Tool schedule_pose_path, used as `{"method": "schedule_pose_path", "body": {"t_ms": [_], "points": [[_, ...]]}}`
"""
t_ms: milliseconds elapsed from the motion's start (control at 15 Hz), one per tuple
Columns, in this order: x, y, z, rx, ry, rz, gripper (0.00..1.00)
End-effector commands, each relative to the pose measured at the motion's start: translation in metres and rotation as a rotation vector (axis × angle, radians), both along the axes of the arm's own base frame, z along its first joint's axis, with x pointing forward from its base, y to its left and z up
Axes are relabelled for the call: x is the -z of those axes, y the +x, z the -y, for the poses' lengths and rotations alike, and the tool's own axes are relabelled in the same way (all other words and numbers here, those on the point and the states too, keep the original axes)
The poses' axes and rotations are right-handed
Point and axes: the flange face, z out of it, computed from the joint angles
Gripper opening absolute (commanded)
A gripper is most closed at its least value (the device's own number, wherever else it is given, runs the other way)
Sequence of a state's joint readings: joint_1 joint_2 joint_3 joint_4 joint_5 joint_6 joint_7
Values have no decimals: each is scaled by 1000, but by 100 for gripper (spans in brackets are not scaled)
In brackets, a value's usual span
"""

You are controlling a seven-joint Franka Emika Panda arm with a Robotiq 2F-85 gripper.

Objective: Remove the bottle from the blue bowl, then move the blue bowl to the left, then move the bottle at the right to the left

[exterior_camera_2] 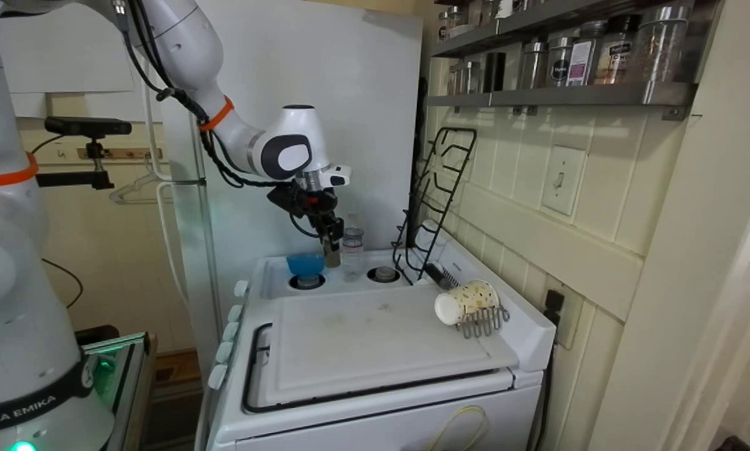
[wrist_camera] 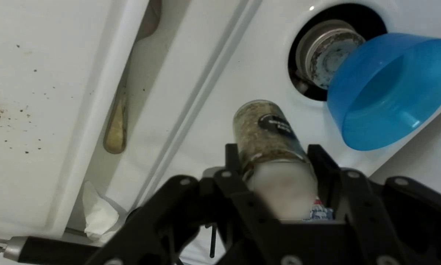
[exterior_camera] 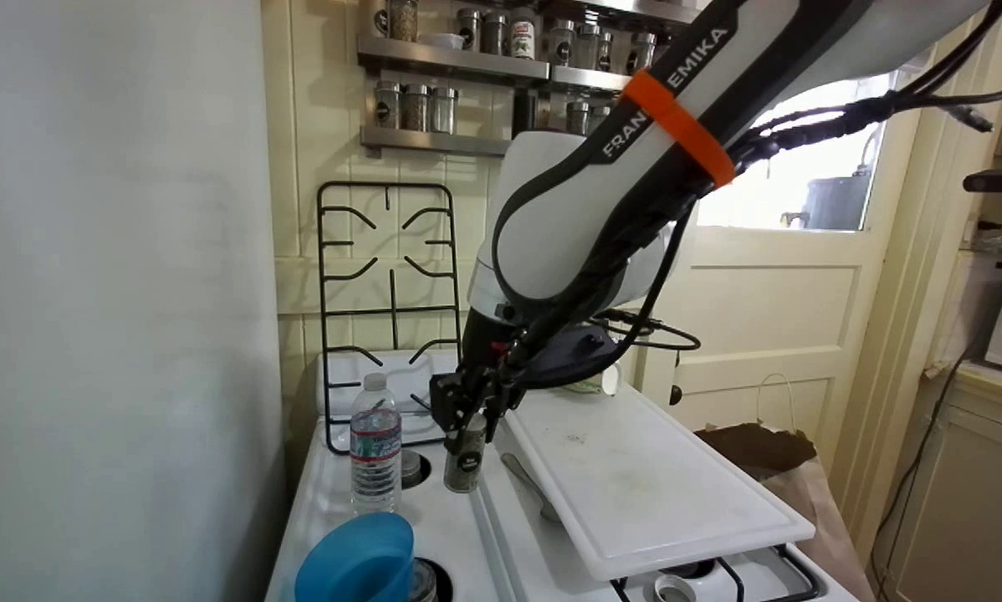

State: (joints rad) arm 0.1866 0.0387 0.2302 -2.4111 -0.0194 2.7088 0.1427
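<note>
I reckon the bottle in question is this spice jar (wrist_camera: pixel 266 132): it's out of the blue bowl (exterior_camera: pixel 350 548), tilted a little, either on the stovetop (exterior_camera: pixel 467 543) or just above it, can't tell which. The gripper (wrist_camera: pixel 274 156) looks pinched on it, squeezing both sides of the upper body. My guess is glass packed with dried herbs, so fairly light, stiff, slick-sided, and it'd chip if you bonked it. Holding the straight wall just below the top end seems like the right spot. I'd get the base flat before letting go.

Going by an exterior view, the bowl is near the jar at 7 o'clock. Probably light plastic with some give, so a gentle pinch on the rim should do. The water bottle (exterior_camera: pixel 375 456) stands upright at 9 o'clock. Thin plastic, likely dents if you squeeze hard; I'd take it around the body, under the shoulder. Further out, a wire grate (exterior_camera: pixel 394 312) leans at 11 and a white cutting board (exterior_camera: pixel 651 477) lies at 3.
</note>
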Motion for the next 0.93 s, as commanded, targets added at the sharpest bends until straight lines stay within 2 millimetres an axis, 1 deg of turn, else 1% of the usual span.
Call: {"method": "schedule_pose_path", "body": {"t_ms": [0,200,400,667,867], "points": [[21,9,-16,-49,-16,-2,24],[33,17,-18,-58,-34,-16,24],[46,29,-18,-62,-56,-27,24],[56,43,-25,-82,-69,-35,24],[62,49,-32,-92,-72,-43,24]]}}
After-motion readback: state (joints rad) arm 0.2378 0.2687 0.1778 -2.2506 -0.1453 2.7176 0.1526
